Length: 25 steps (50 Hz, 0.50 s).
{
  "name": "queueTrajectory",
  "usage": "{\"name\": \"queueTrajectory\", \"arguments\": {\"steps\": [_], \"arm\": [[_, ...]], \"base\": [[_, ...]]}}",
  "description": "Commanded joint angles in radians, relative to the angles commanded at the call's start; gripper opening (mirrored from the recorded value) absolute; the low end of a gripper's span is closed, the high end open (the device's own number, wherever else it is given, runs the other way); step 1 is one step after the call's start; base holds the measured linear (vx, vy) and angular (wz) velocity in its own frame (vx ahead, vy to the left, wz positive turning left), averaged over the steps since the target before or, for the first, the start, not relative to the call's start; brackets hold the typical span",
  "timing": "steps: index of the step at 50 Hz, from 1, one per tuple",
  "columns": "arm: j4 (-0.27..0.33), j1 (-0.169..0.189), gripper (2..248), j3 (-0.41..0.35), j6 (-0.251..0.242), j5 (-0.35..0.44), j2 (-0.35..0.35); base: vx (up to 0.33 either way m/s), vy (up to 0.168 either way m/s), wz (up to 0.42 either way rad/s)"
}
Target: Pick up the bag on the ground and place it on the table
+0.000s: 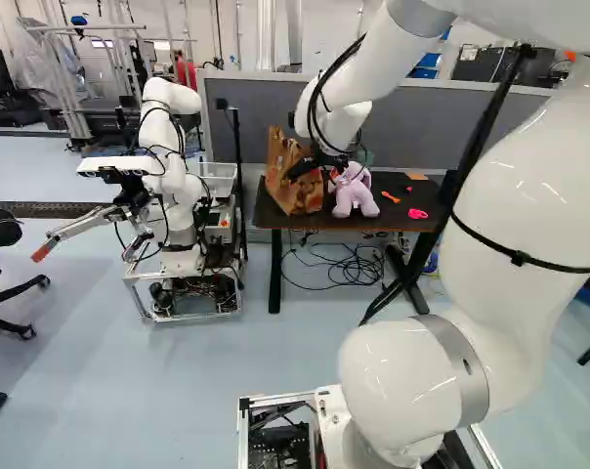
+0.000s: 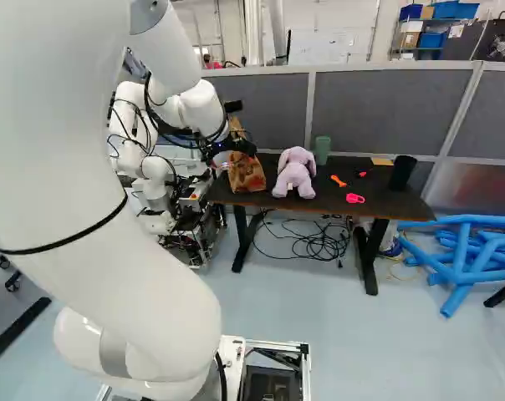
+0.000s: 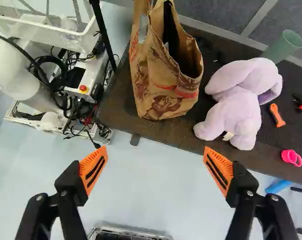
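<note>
1. One swing too wide and I could clip another robot (image 1: 168, 200), which stands just past the table's (image 3: 176, 132) end, at the left of the left base view.
2. My bag (image 3: 163, 87) already stands upright on the table near that end, though my orders speak of the ground. Grabbing it would gain me little, I judge; a shove that way might send it over the edge, since its soft, gaping walls look ready to fold.
3. I have the hand (image 3: 156, 149) wide open with nothing in its grasp, high above the table and well short of the bag. Even backing off carelessly, I could hardly snag a handle (image 3: 138, 22) and drag the bag along.
4. Just beside the bag sits the purple plush (image 3: 241, 110); a low sideways sweep would push it about, or press it into the green cup (image 3: 283, 46) behind.
5. Any hard bump to the table could knock off the pink ring (image 3: 291, 157), lying near the front edge.
</note>
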<state>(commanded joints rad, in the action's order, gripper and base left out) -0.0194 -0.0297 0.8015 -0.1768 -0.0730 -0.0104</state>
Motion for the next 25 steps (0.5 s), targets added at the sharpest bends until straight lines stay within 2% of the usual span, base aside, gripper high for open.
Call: {"name": "queueTrajectory", "arguments": {"steps": [25], "arm": [[0.007,0.010,247,-0.249,0.062,0.330,0.101]], "base": [[0.000,0.000,0.000]]}}
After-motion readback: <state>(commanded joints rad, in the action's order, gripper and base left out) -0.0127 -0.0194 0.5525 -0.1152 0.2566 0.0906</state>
